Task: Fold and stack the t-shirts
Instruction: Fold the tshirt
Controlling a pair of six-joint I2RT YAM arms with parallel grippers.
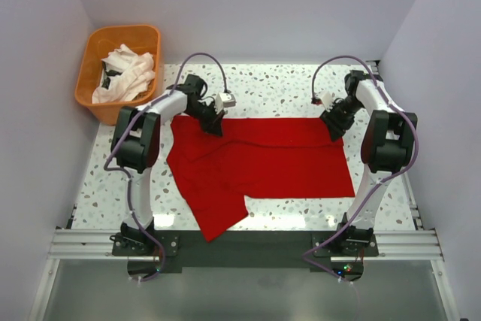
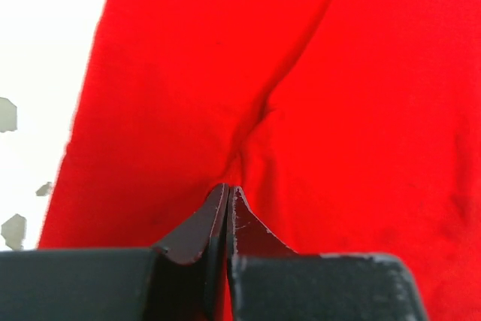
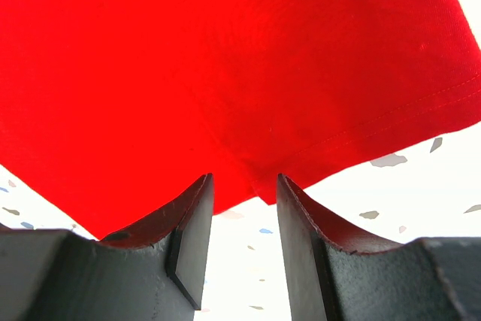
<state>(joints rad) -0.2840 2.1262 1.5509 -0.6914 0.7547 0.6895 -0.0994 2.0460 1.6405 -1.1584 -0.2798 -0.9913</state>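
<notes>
**Matt cloth, glossy table**

The red t-shirt is soft matt cloth, creased, its hem stitched. The table looks smooth, speckled and shiny. Upper left, the glossy plastic basket holds limp white t-shirts. The right gripper has dark, matt, scuffed fingers.

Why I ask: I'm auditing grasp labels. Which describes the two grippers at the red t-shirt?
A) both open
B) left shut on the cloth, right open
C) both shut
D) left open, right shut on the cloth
B: the left gripper has its fingers pressed together with the red t-shirt puckering at their tips, while the right gripper shows a gap at the shirt's corner, with bare table between.
</notes>
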